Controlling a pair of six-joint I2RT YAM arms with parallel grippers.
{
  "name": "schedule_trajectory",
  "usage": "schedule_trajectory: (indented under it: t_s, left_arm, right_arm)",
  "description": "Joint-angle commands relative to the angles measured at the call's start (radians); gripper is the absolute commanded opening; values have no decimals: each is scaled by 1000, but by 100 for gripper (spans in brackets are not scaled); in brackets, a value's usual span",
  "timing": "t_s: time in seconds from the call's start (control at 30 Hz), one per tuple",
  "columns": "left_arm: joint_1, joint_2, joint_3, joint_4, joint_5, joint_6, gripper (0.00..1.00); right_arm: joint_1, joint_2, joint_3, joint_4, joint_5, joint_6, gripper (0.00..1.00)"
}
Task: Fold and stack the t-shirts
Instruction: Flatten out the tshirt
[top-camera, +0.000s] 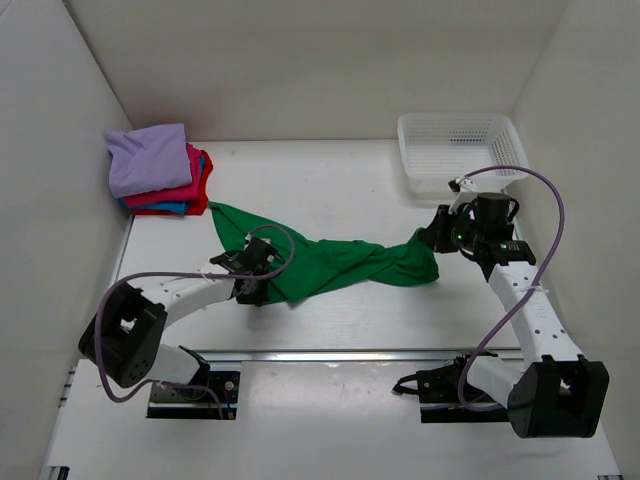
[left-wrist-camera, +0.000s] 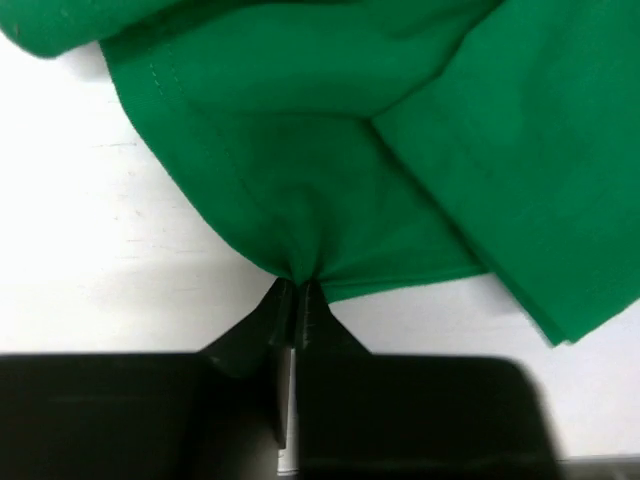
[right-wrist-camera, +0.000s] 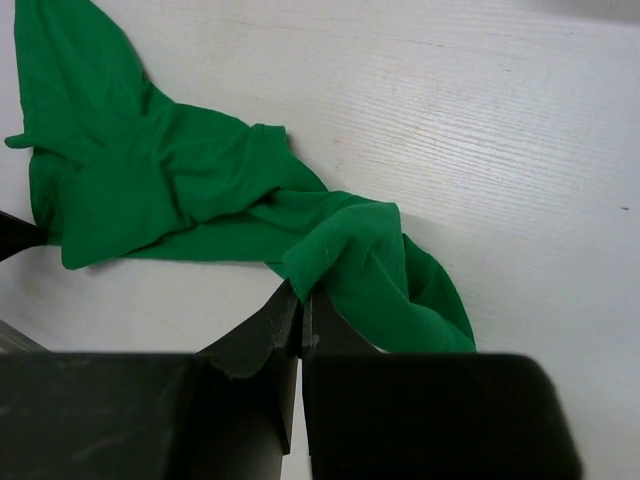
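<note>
The left gripper (left-wrist-camera: 295, 298) has its fingers pressed tight on a pinch of the green t-shirt (top-camera: 340, 262), with the cloth's edge gathered into a small pucker at the tips. The right gripper (right-wrist-camera: 300, 300) is clamped the same way on a fold at the shirt's other end. Between the two grips the shirt lies on the table (top-camera: 330, 180) as a twisted, bunched band. It runs left to right across the middle, and one loose corner trails toward the far left. It is neither spread out nor folded.

The step in hand looks like opening the shirt out before any fold is made. The next move probably calls for both arms to draw apart and lift enough for the twist to drop out, then lay the cloth flat. Both holds are narrow pinches, so a hard pull could slip the fabric free.

The white mesh basket (top-camera: 412, 165) sits at the far right, just beyond the right gripper, and nothing shows inside it. In the far left corner is the pile of folded shirts (top-camera: 160, 185): a lavender shirt (top-camera: 148, 158) on top, a pink-red shirt (top-camera: 195, 178) under it, and a sliver of a blue shirt (top-camera: 168, 207) lower down. The green shirt's trailing corner reaches that pile, but I cannot tell whether it touches.
</note>
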Motion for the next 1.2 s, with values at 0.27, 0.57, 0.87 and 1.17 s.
schedule_trajectory:
  t_s: [0.27,0.57,0.87,1.17]
  left_arm:
    - [423,-57,744,-288,150,227,0]
    - [576,84,1054,-419,189,270,0]
    - [645,-154,1193,-305,166,218,0]
    - [543,-189,1307,-277,152,203,0]
  right_arm:
    - [-39,110,318,-39,92,19,0]
    - [-87,86,381,-118,121,30,0]
    - [-236,-135,575,-84,24,-1,0]
    - [-157,-34,815,-121,-61,39,0]
